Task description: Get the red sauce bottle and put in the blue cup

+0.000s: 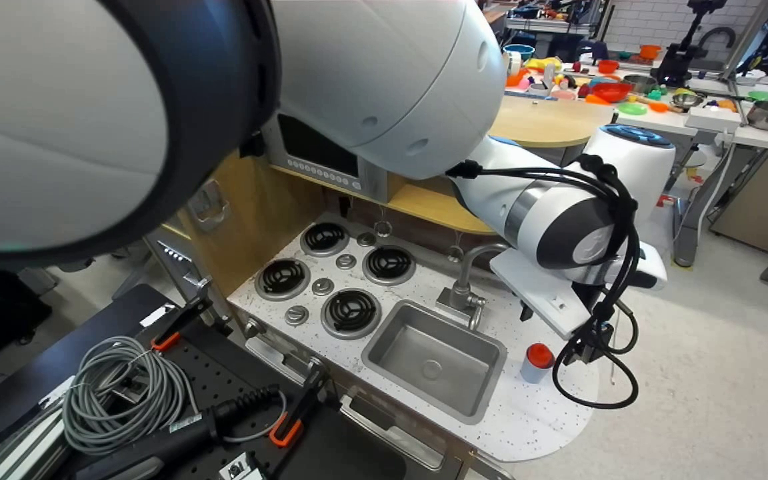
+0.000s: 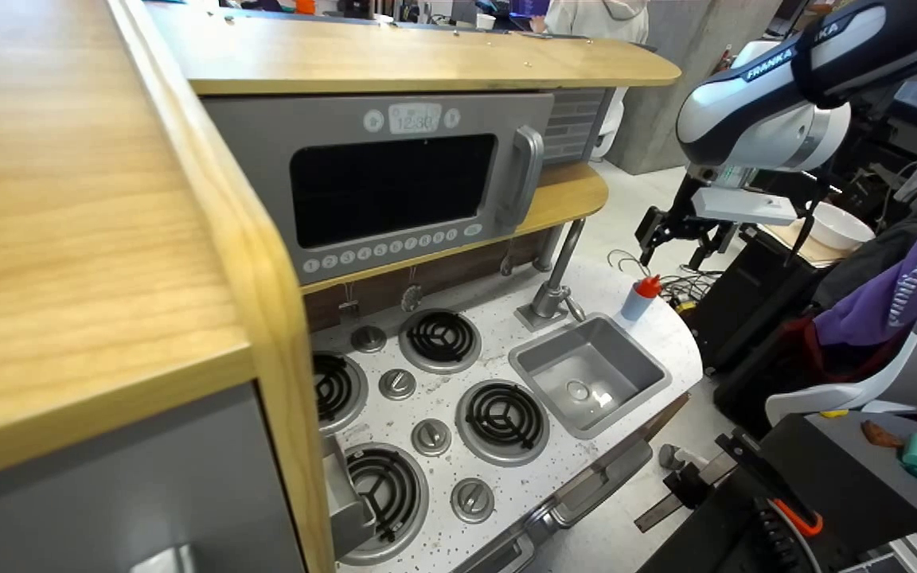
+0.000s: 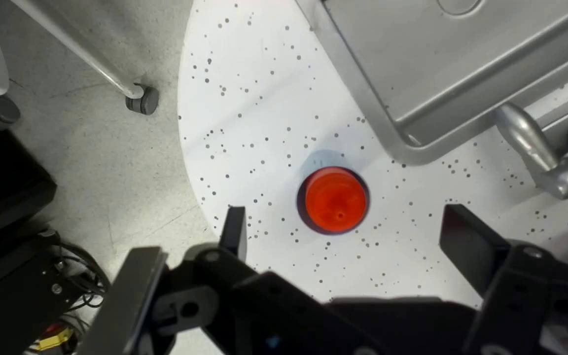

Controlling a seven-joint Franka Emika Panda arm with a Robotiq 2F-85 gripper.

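The red sauce bottle (image 1: 540, 355) (image 2: 649, 286) (image 3: 336, 199) stands inside the light-blue cup (image 1: 532, 373) (image 2: 635, 305) (image 3: 324, 158); its red top shows above the rim and its lower part is hidden. The cup stands upright on the white speckled counter, at the rounded end beside the sink. My gripper (image 2: 670, 261) (image 3: 347, 231) is open and empty. It is above the counter, over the area of the cup, and apart from it. In the wrist view the cup lies between the two spread fingers and a little beyond their tips.
The grey sink (image 1: 437, 360) (image 2: 586, 374) and its faucet (image 1: 464, 287) (image 2: 550, 298) are beside the cup. Several black stove burners (image 2: 504, 418) lie beyond the sink. A shelf with a toy microwave (image 2: 395, 187) stands over the back of the counter. The counter's rounded edge is close to the cup.
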